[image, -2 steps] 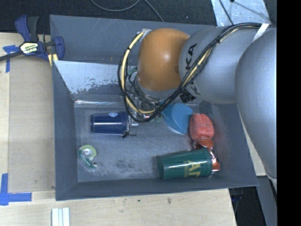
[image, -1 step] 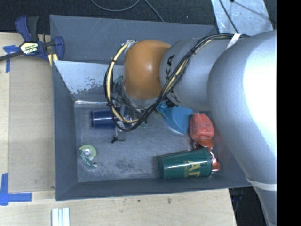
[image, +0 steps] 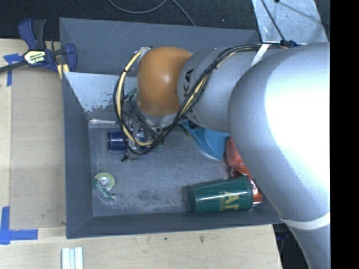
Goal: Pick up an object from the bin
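Camera view, near wall: we record a green can [image: 220, 195] with gold lettering, lying on its side on the floor of the bin [image: 168, 38], towards the right.
Near left corner: a small clear ring-shaped thing [image: 104, 182] lies alone, well apart from the can.
Middle left: a small dark blue cylinder [image: 116, 142] rests on the floor, just beside the gripper [image: 136, 140] on its left. We note it as the thing nearest the tool.
Gripper: it hangs low over the floor, under the orange cover [image: 160, 80] and a tangle of yellow and black cables. We cannot tell whether it stands wide or closed.
Right side: a light blue thing [image: 210, 142] and a red thing [image: 235, 158] lie partly under the arm [image: 280, 122].
Far side: the grey arm crosses the bin from the right.
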{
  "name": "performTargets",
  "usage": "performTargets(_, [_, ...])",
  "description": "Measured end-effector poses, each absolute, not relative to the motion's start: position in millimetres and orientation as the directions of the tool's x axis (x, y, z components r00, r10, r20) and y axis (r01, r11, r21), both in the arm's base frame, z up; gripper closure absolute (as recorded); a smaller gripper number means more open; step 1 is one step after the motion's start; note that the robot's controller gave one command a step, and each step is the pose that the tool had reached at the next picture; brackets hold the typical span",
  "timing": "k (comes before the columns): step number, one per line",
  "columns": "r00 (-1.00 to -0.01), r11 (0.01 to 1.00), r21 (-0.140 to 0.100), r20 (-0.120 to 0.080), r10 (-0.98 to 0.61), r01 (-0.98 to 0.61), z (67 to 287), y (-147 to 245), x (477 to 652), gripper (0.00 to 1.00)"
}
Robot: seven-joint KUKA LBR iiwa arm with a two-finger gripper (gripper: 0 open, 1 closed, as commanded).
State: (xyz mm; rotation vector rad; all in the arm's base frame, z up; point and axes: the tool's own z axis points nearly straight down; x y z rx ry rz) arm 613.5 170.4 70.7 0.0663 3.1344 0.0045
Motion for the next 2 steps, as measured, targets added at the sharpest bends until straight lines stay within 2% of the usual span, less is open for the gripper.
performTargets(1, [-0.999,0.999,0.003,-0.006,0.043,0.043,71,170,613.5,1.00])
performTargets(2, [-0.998,0.998,0.006,-0.018,0.054,0.054,258,159,606.5,1.00])
